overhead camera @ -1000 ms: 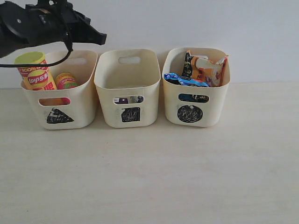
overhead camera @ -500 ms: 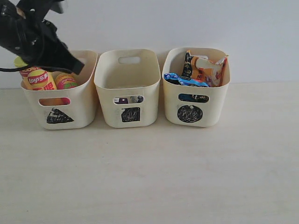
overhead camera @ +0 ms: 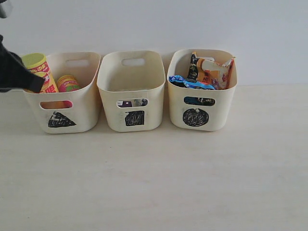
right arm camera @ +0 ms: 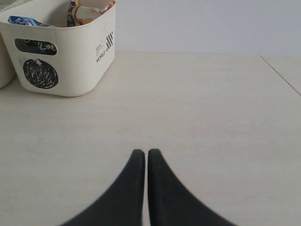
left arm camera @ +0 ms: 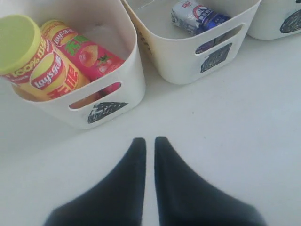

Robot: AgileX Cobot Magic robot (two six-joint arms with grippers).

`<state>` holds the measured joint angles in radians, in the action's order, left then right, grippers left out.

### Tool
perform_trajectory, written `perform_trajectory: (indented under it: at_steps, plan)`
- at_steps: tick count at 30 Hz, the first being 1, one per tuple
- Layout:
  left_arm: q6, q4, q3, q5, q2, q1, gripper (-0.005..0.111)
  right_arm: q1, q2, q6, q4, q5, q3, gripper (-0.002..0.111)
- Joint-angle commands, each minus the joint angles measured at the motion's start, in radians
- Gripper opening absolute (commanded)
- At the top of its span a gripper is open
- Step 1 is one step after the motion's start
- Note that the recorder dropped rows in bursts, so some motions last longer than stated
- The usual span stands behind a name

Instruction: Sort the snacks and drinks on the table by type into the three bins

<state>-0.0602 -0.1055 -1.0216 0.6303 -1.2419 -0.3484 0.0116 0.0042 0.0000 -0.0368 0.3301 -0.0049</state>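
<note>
**Cream plastic bins, three, stocked by type**

Bins: three alike, in a row on the pale beige table (overhead camera: 154,183), marked triangle (overhead camera: 89,98), square (overhead camera: 109,94) and circle (overhead camera: 226,103).

Left wrist and exterior views: the left gripper (left arm camera: 149,140), black fingers drawn together with a hairline between them, holding nothing, stood over bare table. The triangle bin stood just ahead of its tips. The square bin stood further ahead and off to one side, its open top showing the white and blue carton (left arm camera: 197,14) lying flat. The exterior view gave that carton only as a sliver through the handle slot, beside the dark purple carton (overhead camera: 126,103).

Right wrist view only: the right gripper (right arm camera: 142,151), fingers closed on nothing, with the circle bin well ahead and off to one side. This gripper fell outside the exterior view.

Chip tubes: two, both in the triangle bin. The yellow tube (overhead camera: 34,61), with its lime-green lid, stood tilted. The pink tube (overhead camera: 67,83), with its yellow lid, leaned alongside it.

Noodle packets: two, crinkly, both in the circle bin. The blue-white packet (overhead camera: 192,83) lay at the rim. The orange-black packet (overhead camera: 211,70) poked above it.

Cartons: two, both in the square bin.
</note>
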Motion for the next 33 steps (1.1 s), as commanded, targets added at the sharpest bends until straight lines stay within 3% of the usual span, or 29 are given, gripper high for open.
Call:
perform_trajectory:
  at_steps: [1,8,11,21,33]
  plan:
    - [0.024,0.020,0.151,-0.086,0.131,0.002,0.004,-0.002,-0.004,0.000,0.001,-0.008,0.005,0.000]
    - [0.030,0.020,0.293,-0.100,0.325,0.002,0.004,-0.002,-0.004,0.000,0.001,-0.008,0.005,0.000]
    - [0.121,0.051,0.306,-0.052,0.395,0.002,0.004,-0.002,-0.004,0.000,0.001,-0.008,0.005,0.000]
    - [0.159,0.080,0.321,-0.033,0.533,-0.021,0.004,-0.002,-0.004,0.000,0.001,-0.008,0.005,0.000]
    - [0.150,0.086,0.564,-0.274,0.853,-0.001,0.004,-0.002,-0.004,0.000,0.001,-0.008,0.005,0.000]
